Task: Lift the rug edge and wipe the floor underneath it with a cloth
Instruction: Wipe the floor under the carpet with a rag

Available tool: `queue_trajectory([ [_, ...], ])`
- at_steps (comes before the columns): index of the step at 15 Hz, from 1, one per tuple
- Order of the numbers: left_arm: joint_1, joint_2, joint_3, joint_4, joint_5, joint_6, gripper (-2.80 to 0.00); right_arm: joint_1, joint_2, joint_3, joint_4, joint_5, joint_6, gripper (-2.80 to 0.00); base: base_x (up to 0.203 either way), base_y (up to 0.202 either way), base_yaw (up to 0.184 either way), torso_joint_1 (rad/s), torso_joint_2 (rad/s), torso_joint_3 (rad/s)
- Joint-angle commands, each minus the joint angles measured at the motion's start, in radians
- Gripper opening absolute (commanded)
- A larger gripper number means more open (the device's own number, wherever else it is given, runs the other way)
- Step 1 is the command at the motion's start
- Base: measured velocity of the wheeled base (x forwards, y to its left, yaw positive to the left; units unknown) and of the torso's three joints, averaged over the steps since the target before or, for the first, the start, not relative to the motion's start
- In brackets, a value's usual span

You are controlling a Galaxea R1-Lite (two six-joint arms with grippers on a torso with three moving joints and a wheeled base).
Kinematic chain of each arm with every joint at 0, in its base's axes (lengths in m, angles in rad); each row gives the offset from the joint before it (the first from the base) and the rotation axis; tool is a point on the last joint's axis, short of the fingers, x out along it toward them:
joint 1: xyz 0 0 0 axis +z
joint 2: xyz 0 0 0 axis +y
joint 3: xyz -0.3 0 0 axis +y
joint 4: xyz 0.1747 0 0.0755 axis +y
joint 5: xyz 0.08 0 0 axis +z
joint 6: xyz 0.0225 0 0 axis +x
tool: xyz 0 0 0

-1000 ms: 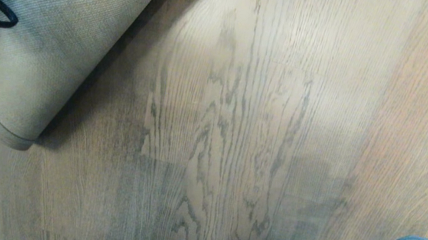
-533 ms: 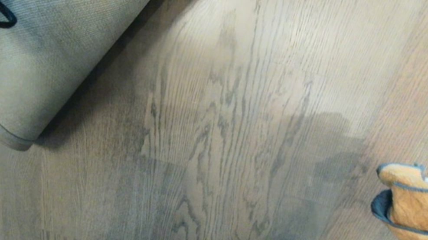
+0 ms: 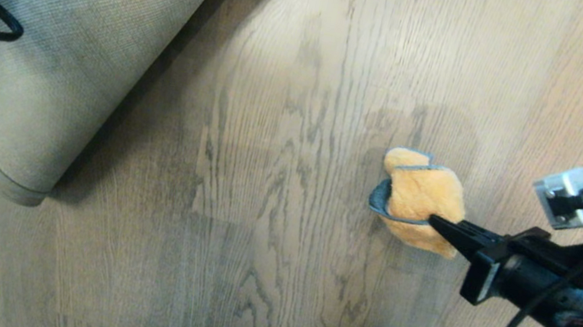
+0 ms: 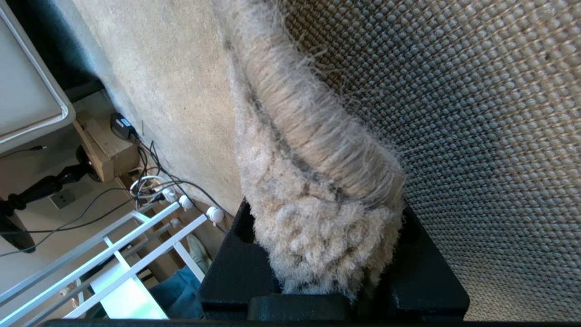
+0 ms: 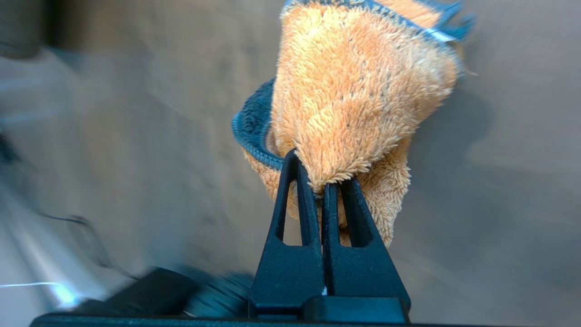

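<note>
Rug corner held up, cloth arriving over bare planks

Head view: the rug edge [image 3: 41,83] is folded up at the floor's far left side, woven tan backing showing, rounded corner hanging nearest the robot. The floor [image 3: 303,99] it uncovered lies open between rug and arm. From the right side reaches the right gripper [image 3: 439,224], its fingers pressed together, pinching the cloth [image 3: 420,198], a fluffy orange wad with dark trim, out over the middle planks, well apart from the rug.

Left wrist view: the left gripper [image 4: 329,254] pinches the rug's shaggy border [image 4: 317,181] between its black fingers [image 4: 236,268]; cables and a white rack sit on the floor beyond.

Right wrist view: the closed fingertips [image 5: 317,181] bite one fold of the cloth, the rest bunched loosely past them.

To wipe well, I would judge, the cloth should go flat onto the planks and sweep toward the shadowed strip beside the raised rug, while the left grip holds steady. No containers are in sight.
</note>
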Motion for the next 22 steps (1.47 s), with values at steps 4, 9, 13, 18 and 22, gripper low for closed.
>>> queue_trajectory([
  [4, 0.001, 0.006, 0.008, -0.001, 0.004, 0.003, -2.80, 0.232, 0.287, -0.193, -0.033, -0.083, 0.131, -2.80, 0.000, 0.000, 0.000, 0.000, 0.00, 0.000],
  [9, -0.001, 0.003, 0.010, 0.002, 0.004, 0.005, -2.80, 0.366, 0.494, -0.325, -0.084, -0.094, 0.179, -2.80, 0.000, 0.000, 0.000, 0.000, 0.00, 0.000],
  [13, -0.012, 0.001, 0.021, 0.002, 0.005, 0.005, -2.80, 0.454, 0.658, -0.411, -0.178, -0.131, 0.217, -2.80, 0.000, 0.000, 0.000, 0.000, 0.00, 0.000],
  [18, -0.016, -0.002, 0.030, 0.002, 0.023, 0.005, -2.80, 0.474, 0.817, -0.650, -0.204, -0.200, 0.246, -2.80, 0.000, 0.000, 0.000, 0.000, 0.00, 0.000],
  [22, -0.015, -0.006, 0.039, 0.002, 0.034, 0.007, -2.80, 0.474, 0.909, -0.794, -0.206, -0.278, 0.266, -2.80, 0.000, 0.000, 0.000, 0.000, 0.00, 0.000],
])
